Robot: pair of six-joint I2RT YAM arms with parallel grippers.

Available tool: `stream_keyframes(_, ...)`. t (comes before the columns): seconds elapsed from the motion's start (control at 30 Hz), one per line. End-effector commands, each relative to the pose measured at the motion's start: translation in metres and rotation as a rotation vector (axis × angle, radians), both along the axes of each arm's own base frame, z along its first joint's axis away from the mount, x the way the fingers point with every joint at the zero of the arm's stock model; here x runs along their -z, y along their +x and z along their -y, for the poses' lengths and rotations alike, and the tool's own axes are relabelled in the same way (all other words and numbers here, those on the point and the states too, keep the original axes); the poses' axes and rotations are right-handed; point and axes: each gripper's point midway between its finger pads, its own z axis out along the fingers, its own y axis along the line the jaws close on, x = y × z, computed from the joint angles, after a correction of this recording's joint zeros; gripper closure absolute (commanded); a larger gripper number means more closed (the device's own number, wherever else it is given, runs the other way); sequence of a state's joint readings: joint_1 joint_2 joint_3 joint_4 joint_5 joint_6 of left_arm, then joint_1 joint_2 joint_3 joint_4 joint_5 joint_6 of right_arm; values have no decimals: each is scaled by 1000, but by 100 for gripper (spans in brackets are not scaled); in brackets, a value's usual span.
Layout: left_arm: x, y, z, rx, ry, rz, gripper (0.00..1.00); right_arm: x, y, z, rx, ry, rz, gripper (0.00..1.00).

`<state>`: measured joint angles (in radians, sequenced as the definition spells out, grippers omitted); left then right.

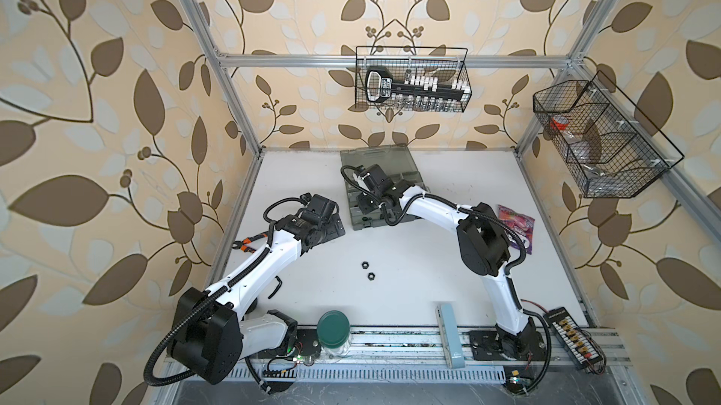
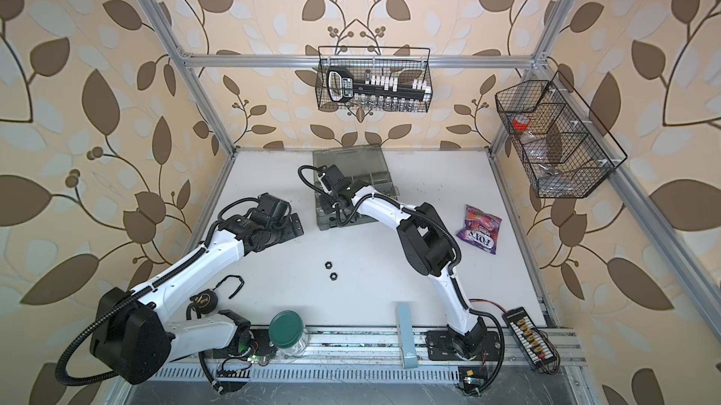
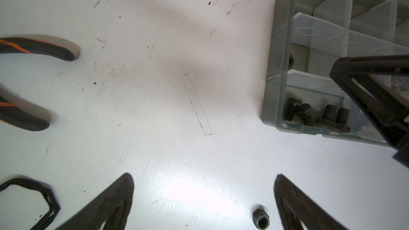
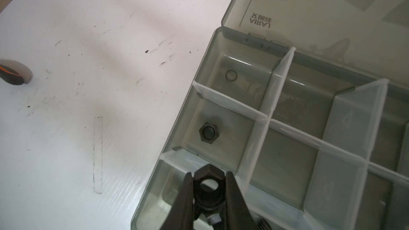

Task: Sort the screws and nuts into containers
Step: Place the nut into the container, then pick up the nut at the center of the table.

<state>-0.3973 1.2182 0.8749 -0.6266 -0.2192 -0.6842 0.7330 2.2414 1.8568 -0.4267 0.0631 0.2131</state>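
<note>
The grey organizer case (image 1: pixel 411 184) lies open at the back of the table, its lid (image 2: pixel 347 157) laid flat. My right gripper (image 4: pixel 209 174) hangs over the case's near corner, shut on a black nut (image 4: pixel 208 181). Another black nut (image 4: pixel 209 133) lies in the adjoining compartment. Several black screws (image 3: pixel 318 116) fill the corner compartment. My left gripper (image 3: pixel 203 178) stands open well above the table, left of the case. A small nut (image 3: pixel 261 219) lies on the table below, off to one side. In both top views two black nuts (image 1: pixel 365 265) (image 2: pixel 334 276) rest mid-table.
Orange-and-black pliers (image 1: pixel 249 245) lie by the left edge, with a black hook (image 1: pixel 277 286) nearer the front. A green-lidded jar (image 1: pixel 332 328) and a pale box (image 1: pixel 448 335) stand at the front rail. A candy bag (image 2: pixel 478 229) lies at the right. Wire baskets (image 1: pixel 411 79) (image 1: pixel 597 138) hang on the frame.
</note>
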Motion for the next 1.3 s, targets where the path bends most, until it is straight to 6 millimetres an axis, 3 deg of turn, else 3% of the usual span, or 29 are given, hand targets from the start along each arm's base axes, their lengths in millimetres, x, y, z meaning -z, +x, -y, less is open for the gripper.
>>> stream_keyframes(0.0,-2,-2,-7,-34,-1,10,1,6,7,-5,-11,-25,13,100)
stream_keyframes(0.13,-5,-3,-6,-27,-8,14,1,15,15,-11,-14,-39,21,98)
stream_keyframes(0.27,-5,-5,-4,-16,-14,10,1,22,20,-15,-18,-43,15,82)
stream_keyframes(0.33,-6,-7,-4,-9,-16,6,1,20,22,-17,-18,-39,19,67)
stream_keyframes(0.47,-6,-9,1,18,-34,-6,1,7,23,-16,-15,-32,37,52)
stream_keyframes(0.63,-4,-13,15,82,-93,-19,1,-15,22,-3,15,-39,77,51)
stream_keyframes(0.83,9,-23,32,142,-177,-72,1,-35,16,43,131,-23,106,46)
stream_keyframes(0.9,14,-27,38,159,-198,-87,2,-43,6,55,161,-6,114,41)
stream_keyframes(0.93,16,-29,42,169,-206,-93,3,-46,8,72,198,-2,120,38)
stream_keyframes(1.1,24,-35,63,220,-215,-117,8,-56,-7,120,317,-13,157,27)
stream_keyframes(1.27,37,-45,89,288,-169,-172,14,-65,-22,162,419,-13,184,5)
